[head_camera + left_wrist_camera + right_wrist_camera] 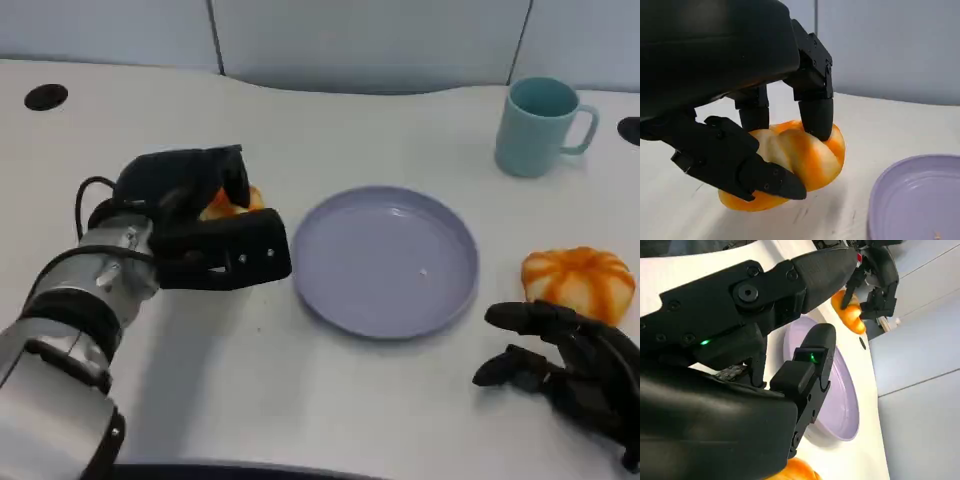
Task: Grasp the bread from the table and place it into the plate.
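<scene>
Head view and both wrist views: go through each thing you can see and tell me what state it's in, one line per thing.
Left hand: fingers closed around the left bread.
Left bread: gripped, its underside off the table.
Right hand: holds nothing, fingers apart, beside the right bread.
Right bread: on the table, not held.
Plate: upright, no bread in it.
Mug: upright, contents not visible.

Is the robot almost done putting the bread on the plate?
Not yet. The left hand has its fingers around one bread, which is held above the table beside the plate. Nothing lies in the plate. Still to do: carry that bread over and set it down. A second bread sits by the right hand, which holds nothing.
</scene>
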